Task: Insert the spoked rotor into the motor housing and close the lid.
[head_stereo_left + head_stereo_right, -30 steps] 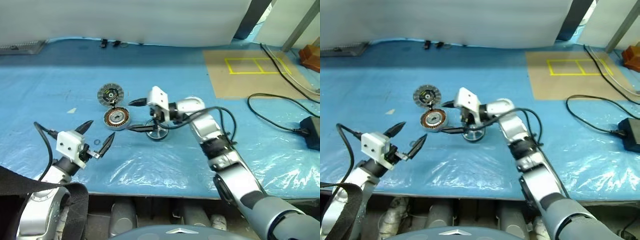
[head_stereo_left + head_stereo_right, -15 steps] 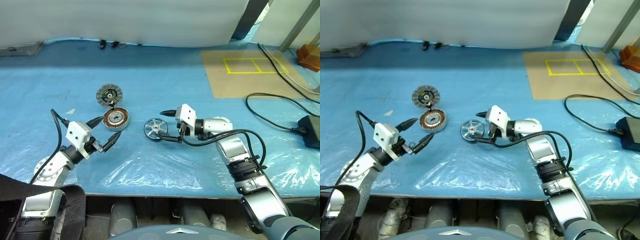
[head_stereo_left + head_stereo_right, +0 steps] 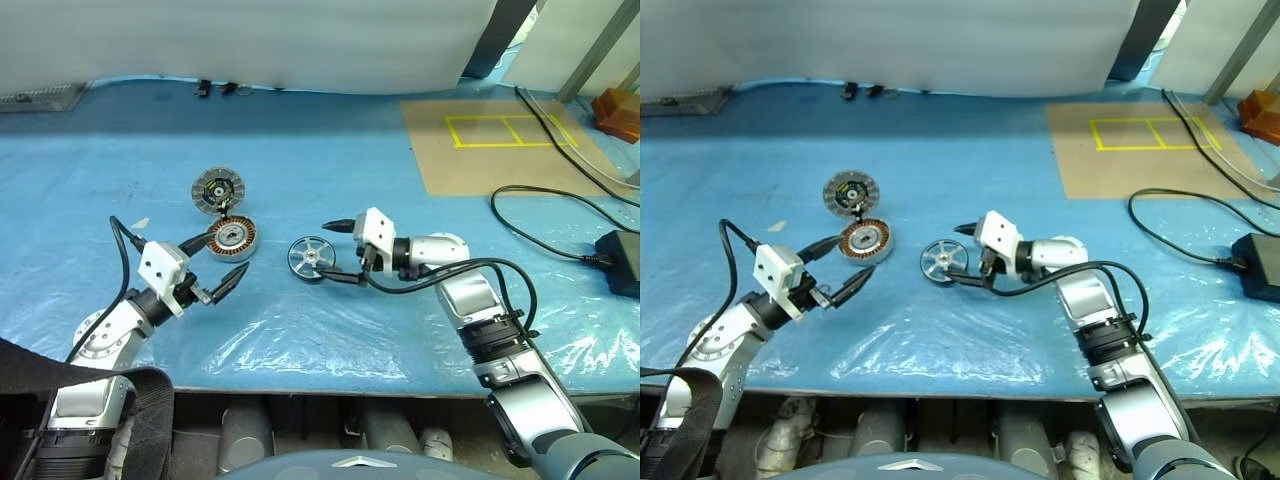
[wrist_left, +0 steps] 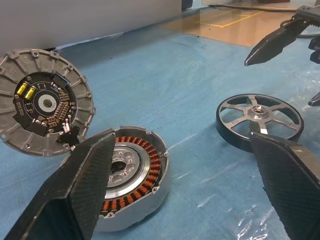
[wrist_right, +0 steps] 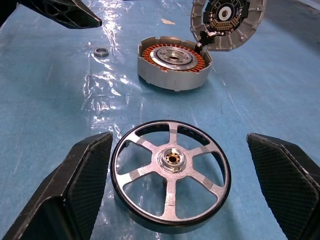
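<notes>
The spoked rotor [image 3: 310, 258] lies flat on the blue sheet, a shiny wheel with a dark rim. Just to its right my right gripper [image 3: 326, 252] stands open, one finger on each side of the rotor's near edge, not touching it. To the left sits the motor housing [image 3: 233, 238], its copper windings facing up. The lid [image 3: 219, 190] leans against the housing's far side, circuit face showing. My left gripper [image 3: 228, 252] is open beside the housing, which sits just ahead of one finger [image 4: 85, 185] in the left wrist view.
A small bearing ring [image 5: 101, 51] lies on the sheet near the left gripper. At the back right is a cardboard sheet [image 3: 500, 150] with yellow tape. Black cables [image 3: 560, 215] and a black box [image 3: 622, 262] lie at the far right. The table's front edge runs just below both arms.
My right gripper drew back to the right off the rotor, which stays flat on the sheet. The left gripper came closer to the housing. Both stayed open.
</notes>
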{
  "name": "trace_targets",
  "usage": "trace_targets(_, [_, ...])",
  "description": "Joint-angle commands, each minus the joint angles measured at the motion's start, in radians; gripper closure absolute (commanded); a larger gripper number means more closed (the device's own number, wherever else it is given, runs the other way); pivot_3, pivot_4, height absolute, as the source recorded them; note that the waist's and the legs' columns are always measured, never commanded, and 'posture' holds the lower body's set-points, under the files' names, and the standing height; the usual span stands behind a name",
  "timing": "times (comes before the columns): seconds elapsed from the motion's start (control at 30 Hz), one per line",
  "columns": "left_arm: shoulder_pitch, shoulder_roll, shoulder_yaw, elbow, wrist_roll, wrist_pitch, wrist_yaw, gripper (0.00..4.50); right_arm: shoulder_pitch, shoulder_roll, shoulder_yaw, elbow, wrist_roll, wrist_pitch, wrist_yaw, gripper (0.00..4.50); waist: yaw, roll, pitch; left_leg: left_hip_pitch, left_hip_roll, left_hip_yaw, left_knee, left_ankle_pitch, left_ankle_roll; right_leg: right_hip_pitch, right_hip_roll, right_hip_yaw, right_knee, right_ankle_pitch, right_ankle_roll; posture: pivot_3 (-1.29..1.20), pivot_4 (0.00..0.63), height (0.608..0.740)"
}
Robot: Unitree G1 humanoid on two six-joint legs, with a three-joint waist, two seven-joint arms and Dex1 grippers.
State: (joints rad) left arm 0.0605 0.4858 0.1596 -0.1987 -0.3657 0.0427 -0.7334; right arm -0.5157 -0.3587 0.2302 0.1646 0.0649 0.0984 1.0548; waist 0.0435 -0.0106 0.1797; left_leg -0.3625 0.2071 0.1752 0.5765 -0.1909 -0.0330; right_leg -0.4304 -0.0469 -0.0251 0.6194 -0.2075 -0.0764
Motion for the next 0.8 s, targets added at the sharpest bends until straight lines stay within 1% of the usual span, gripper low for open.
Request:
trace_targets(0.03, [0.014,0.0,0.005,-0.027,-0.002,-0.013,0.004,0.02,-0.03,0.003,0.009,-0.026,0.023,-0.014,0.01,0.0,0.0,0.0,0.0,0.0,0.0,0.0,0.0,0.0,0.0,0.0,0.0,0.0,0.0,0.0,0.0,0.0,0.15,0.74])
trace_targets(0.17, [0.028,-0.001,0.016,-0.044,-0.007,-0.012,0.013,0.02,-0.054,0.029,0.011,-0.047,0.059,0.034,0.018,0.0,0.0,0.0,0.0,0.0,0.0,0.0,0.0,0.0,0.0,0.0,0.0,0.0,0.0,0.0,0.0,0.0,0.15,0.74])
trace_targets(0.23, [0.039,-0.002,0.027,-0.053,-0.011,-0.014,0.023,0.02,-0.084,0.064,0.009,-0.059,0.092,0.095,0.015,0.0,-0.001,0.0,0.0,0.0,0.0,0.0,0.0,0.0,0.0,0.0,0.0,0.0,0.0,0.0,0.0,0.0,0.15,0.74])
trace_targets(0.43, [0.116,-0.008,0.067,-0.089,-0.011,-0.031,0.061,0.02,-0.276,0.21,0.057,0.002,0.078,0.193,-0.039,0.0,-0.008,0.0,0.0,0.0,0.0,0.0,0.0,0.0,0.0,-0.001,0.001,0.0,0.001,0.0,0.0,0.0,0.15,0.74])
trace_targets(0.5, [0.145,-0.015,0.082,-0.109,-0.015,-0.033,0.076,0.02,-0.346,0.254,0.083,0.064,0.062,0.211,-0.044,0.0,-0.005,0.0,0.0,0.0,0.0,0.0,-0.001,0.0,0.0,-0.002,0.001,0.0,0.0,0.0,0.0,0.0,0.15,0.74])
trace_targets(0.6, [0.185,-0.025,0.097,-0.131,-0.01,-0.04,0.096,0.02,-0.457,0.303,0.136,0.215,0.01,0.236,-0.042,0.0,-0.005,0.0,0.0,-0.001,0.001,0.0,-0.001,0.0,0.0,-0.001,0.0,0.0,-0.001,0.0,0.0,0.0,0.15,0.74])
trace_targets(0.73, [0.232,-0.045,0.113,-0.152,-0.003,-0.058,0.122,0.02,-0.588,0.345,0.234,0.453,-0.094,0.184,-0.013,0.0,-0.001,0.0,0.0,-0.002,0.001,-0.001,-0.001,0.0,0.0,-0.002,-0.001,0.0,-0.001,0.0,0.0,0.0,0.15,0.74])
trace_targets(0.8, [0.249,-0.055,0.111,-0.158,0.004,-0.068,0.132,0.02,-0.635,0.36,0.275,0.558,-0.152,0.118,-0.018,0.0,0.0,0.0,0.0,-0.003,0.001,-0.001,-0.001,0.0,0.0,-0.002,-0.001,-0.001,-0.001,0.0,0.0,0.0,0.15,0.74])
